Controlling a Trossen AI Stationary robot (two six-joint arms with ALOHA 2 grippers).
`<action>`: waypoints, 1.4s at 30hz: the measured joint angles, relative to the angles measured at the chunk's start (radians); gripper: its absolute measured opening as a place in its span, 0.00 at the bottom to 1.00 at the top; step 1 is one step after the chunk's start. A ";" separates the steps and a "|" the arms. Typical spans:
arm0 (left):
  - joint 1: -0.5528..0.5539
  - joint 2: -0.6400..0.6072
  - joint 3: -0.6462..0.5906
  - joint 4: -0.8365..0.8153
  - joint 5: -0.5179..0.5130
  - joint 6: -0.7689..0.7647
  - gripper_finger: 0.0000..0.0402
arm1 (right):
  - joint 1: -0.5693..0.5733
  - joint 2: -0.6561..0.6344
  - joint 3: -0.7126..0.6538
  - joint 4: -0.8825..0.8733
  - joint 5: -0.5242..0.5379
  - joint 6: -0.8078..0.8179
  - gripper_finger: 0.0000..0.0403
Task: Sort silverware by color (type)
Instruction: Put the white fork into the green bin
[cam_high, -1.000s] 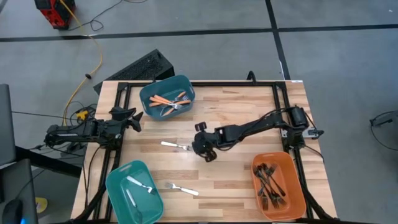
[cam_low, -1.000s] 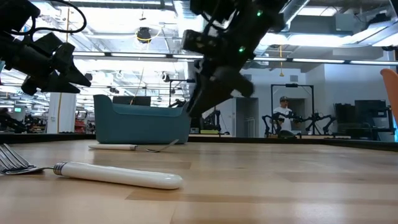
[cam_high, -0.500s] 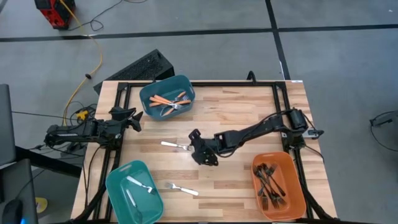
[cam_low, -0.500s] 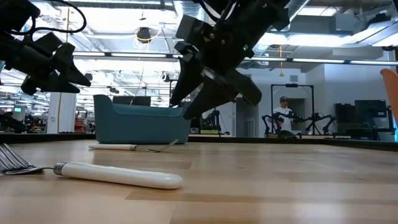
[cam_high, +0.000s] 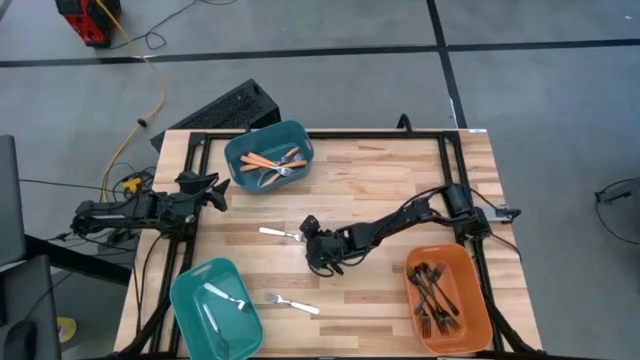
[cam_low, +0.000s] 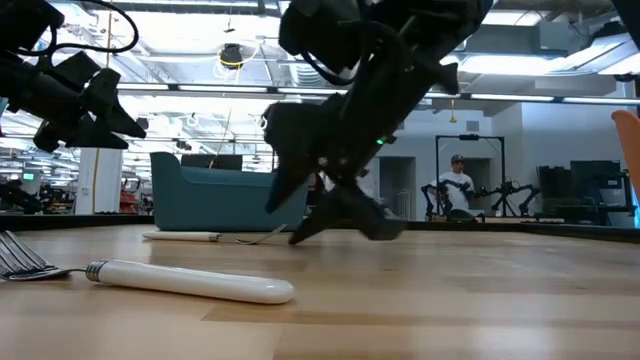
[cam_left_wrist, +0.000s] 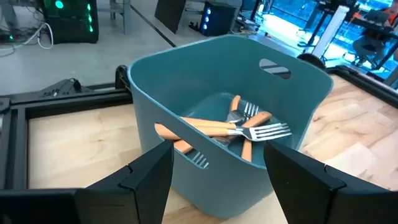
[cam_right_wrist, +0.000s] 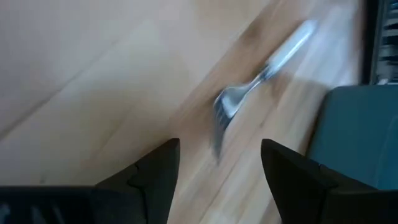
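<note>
Fingers of the right gripper (cam_high: 314, 247) have opened wide, and the arm has dropped low to the table (cam_high: 390, 180), right beside the white fork (cam_high: 280, 234) in the middle. It holds nothing yet. It looks ready to pick up this fork. The left gripper (cam_high: 212, 191) waits open at the left edge.

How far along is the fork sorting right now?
Done: orange forks sit in the far teal bin, black forks in the orange bin, two white-handled pieces in the near teal bin. In hand: open right gripper low beside a loose white fork. Left: that fork and another. Left gripper waits.
</note>
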 joint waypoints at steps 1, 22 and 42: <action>0.000 0.001 0.000 0.000 0.001 0.000 0.58 | -0.001 -0.001 -0.001 -0.010 0.001 -0.011 0.62; 0.000 -0.002 0.000 -0.001 -0.003 0.005 0.58 | -0.027 -0.002 -0.001 0.047 -0.140 -0.004 0.58; 0.000 -0.002 0.000 -0.001 -0.005 0.008 0.58 | -0.045 -0.002 -0.001 0.043 -0.139 0.030 0.42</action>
